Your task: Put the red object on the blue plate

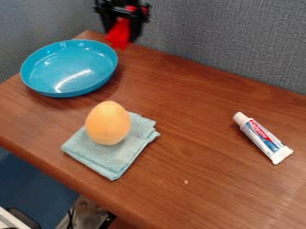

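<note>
A dark grey fabric wall stood behind a brown wooden table [203, 107] whose far edge ran diagonally from upper left to right. At the far left, the gripper [121, 27] hung above the table with its jaws closed on the red object [118, 33], which showed as a short bright red piece between and below the black fingers; it was held clear of the wood and just to the far right of the blue plate [48, 82], presumably so it could be carried over the raised rim and set inside. The plate sat empty at the left. Nearer the front, an orange egg-shaped object [107, 122] rested on a pale teal folded cloth [134, 148], well apart from the plate. At the right lay a white toothpaste tube [262, 137] with red and blue printing, probably a brand name, too small to read
</note>
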Action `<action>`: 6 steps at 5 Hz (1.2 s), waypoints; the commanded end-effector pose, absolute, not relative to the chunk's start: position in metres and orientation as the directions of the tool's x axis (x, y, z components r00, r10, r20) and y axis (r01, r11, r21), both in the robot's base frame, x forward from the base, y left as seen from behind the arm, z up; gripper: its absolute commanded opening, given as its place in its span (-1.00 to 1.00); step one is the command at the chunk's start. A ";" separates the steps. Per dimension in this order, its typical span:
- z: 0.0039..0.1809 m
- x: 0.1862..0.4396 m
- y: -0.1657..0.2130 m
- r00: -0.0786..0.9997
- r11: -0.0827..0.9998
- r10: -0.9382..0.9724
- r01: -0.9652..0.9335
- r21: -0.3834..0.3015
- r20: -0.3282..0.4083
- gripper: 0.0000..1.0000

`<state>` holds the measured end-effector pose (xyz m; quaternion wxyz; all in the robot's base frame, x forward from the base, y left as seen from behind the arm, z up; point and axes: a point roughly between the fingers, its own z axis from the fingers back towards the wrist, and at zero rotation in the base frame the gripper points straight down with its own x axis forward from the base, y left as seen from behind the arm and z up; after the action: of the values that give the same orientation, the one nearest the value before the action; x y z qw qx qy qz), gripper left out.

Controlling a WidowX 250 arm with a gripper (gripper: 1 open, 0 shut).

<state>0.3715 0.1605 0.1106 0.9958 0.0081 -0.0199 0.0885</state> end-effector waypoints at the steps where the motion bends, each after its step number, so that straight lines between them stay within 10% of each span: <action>1: 0.141 0.366 0.199 0.966 0.970 0.228 -0.236 0.052 0.121 -1.00; 6: 0.088 0.343 0.254 0.951 0.944 0.307 -0.307 0.123 0.017 -1.00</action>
<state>0.3475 0.2444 0.0737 0.9880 0.0487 0.0148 0.1460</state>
